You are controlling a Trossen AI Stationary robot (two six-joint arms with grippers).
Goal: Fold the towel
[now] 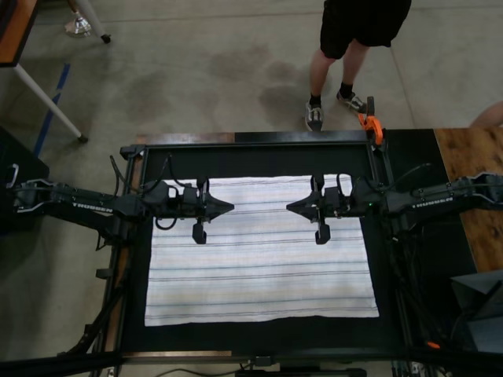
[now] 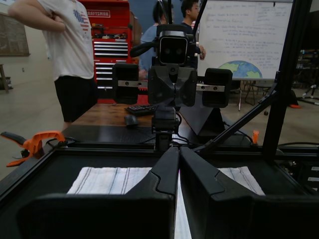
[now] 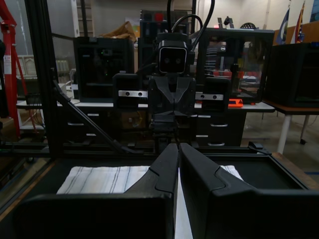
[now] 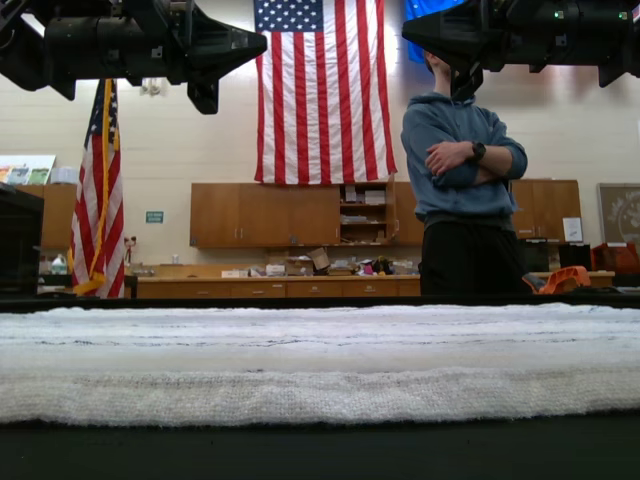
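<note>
The towel (image 1: 263, 255) is spread flat across the middle of the black bench (image 1: 393, 330), with its stripes running side to side in the top view. Both arms hang above its far edge, facing each other. The left tool (image 1: 229, 207) and the right tool (image 1: 290, 207) are both pressed together, holding nothing.

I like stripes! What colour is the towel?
The towel is white with thin dark and bluish stripes, clearest in the top view.
</note>
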